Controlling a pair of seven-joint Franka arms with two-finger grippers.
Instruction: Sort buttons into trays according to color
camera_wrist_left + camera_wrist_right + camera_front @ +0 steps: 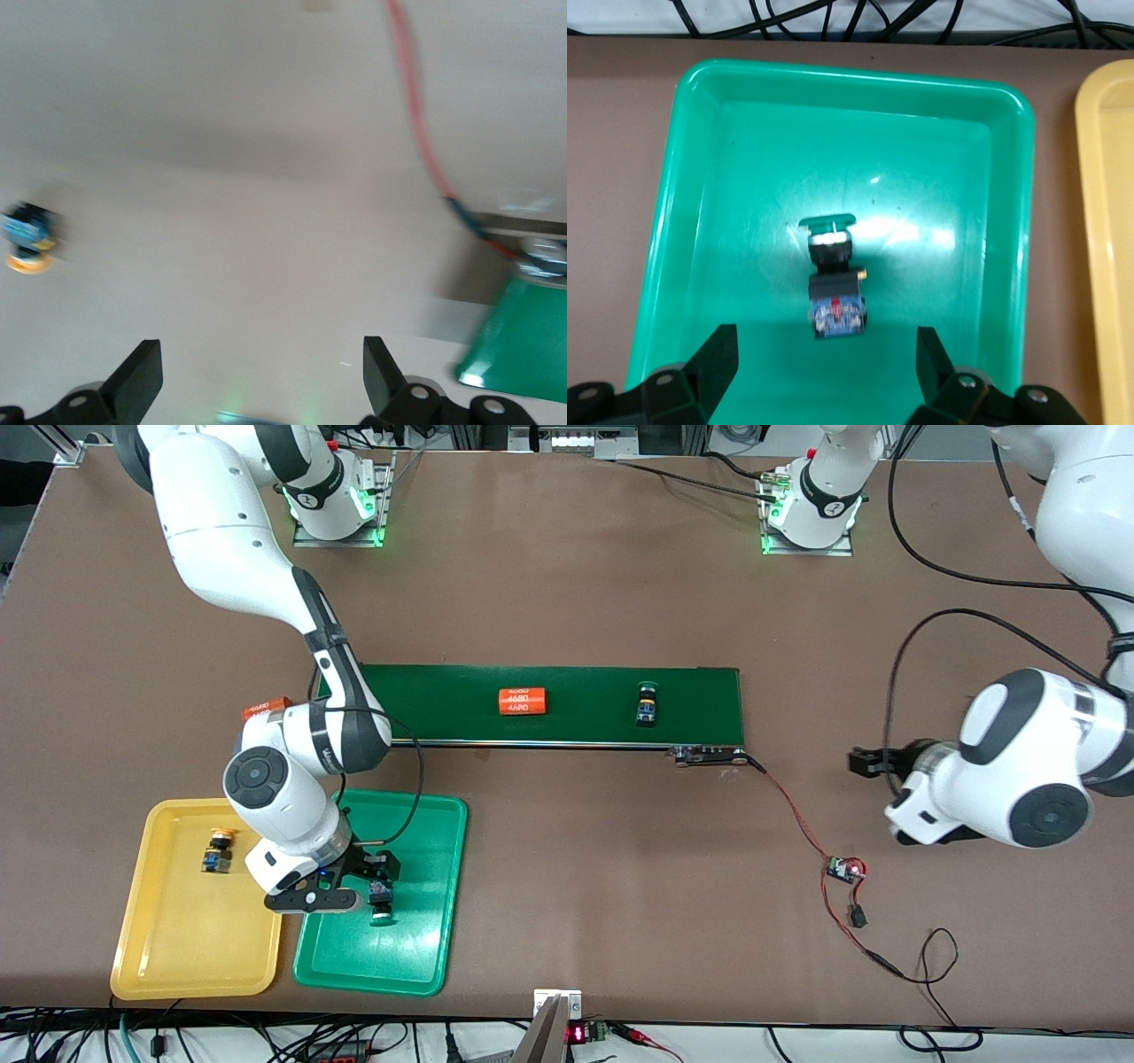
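Right gripper (376,890) sits lower left of the front view over the green tray (425,957), jaws apart; a green-capped button (833,279) lies in that tray between them, untouched. Yellow-capped button (217,851) lies in the yellow tray (177,957). Another green-capped button (648,704) is on the conveyor belt (585,682), mid-frame. Left gripper (257,381) moves over bare table at right, jaws open.

brown table (576,602), green tray (425,957), yellow tray (177,957), conveyor belt (585,691)
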